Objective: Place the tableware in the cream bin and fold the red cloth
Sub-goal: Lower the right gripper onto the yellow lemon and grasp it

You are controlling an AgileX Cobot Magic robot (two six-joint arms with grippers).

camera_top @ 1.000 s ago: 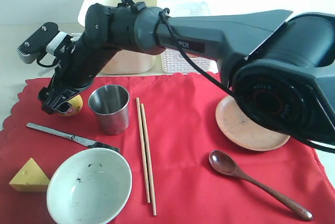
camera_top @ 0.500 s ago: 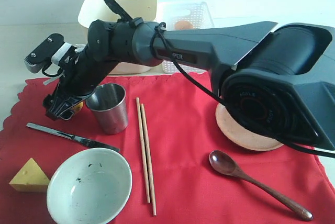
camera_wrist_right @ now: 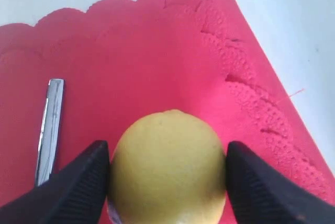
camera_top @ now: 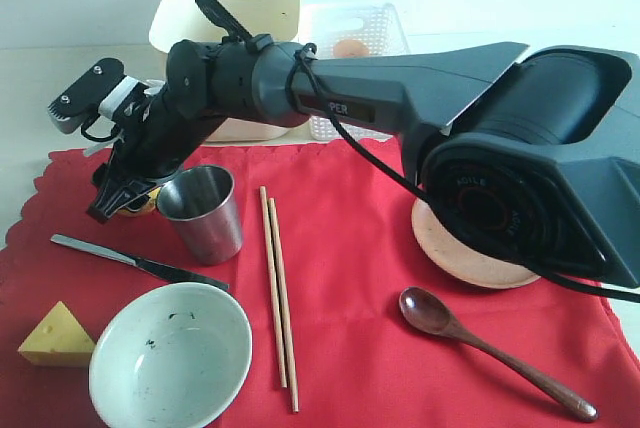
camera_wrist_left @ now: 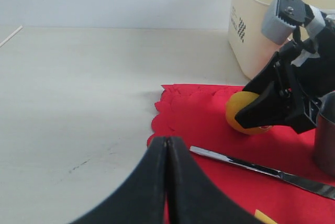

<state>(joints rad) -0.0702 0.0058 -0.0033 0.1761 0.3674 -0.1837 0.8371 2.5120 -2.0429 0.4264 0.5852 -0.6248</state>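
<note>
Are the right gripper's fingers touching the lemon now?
Touching. The right wrist view shows it: both fingers of the right gripper lie against the sides of the lemon, with no red cloth visible between them.

Showing now | steel cup [camera_top: 205, 216]: one | speckled bowl [camera_top: 170, 348]: one | chopsticks [camera_top: 277, 288]: two | knife [camera_top: 130, 260]: one | brown plate [camera_top: 460, 263]: one | wooden spoon [camera_top: 428, 312]: one | lemon [camera_wrist_right: 167, 171]: one | cheese wedge [camera_top: 55, 338]: one | cream bin [camera_top: 275, 18]: one | lattice basket [camera_top: 375, 23]: one | red cloth [camera_top: 350, 248]: one

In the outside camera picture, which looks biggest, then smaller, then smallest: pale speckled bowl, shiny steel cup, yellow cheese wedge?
Largest: pale speckled bowl.
Then: shiny steel cup.
Smallest: yellow cheese wedge.
The bowl is nearer the camera, yet clearly widest.
</note>
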